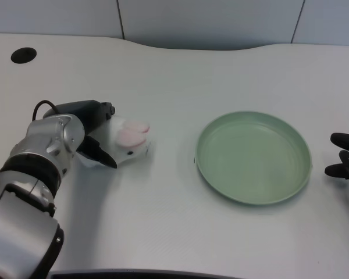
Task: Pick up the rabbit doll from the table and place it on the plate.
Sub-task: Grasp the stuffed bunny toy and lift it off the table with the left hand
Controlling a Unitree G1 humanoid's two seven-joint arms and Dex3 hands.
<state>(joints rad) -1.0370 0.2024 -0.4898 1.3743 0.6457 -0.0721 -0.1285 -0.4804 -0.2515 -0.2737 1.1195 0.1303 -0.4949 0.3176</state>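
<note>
I see my left hand [92, 132] with its fingers [100, 156] still open at the rabbit doll [126, 142] near the tabletop's left edge, so I want a firm, soft-body grip before lifting toward the plate [253, 157].

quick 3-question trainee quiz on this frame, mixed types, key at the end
1. True or false: the rabbit doll already lies on the green plate.
2. Which hand is at the doll? A) left hand B) right hand C) neither
3. Fill in: seen from the head view, the plate lies to the doll's ____.

Key:
1. False. The doll is on the white table, apart from the plate.
2. A. The left hand's fingers are still open at the doll.
3. Right.
</note>
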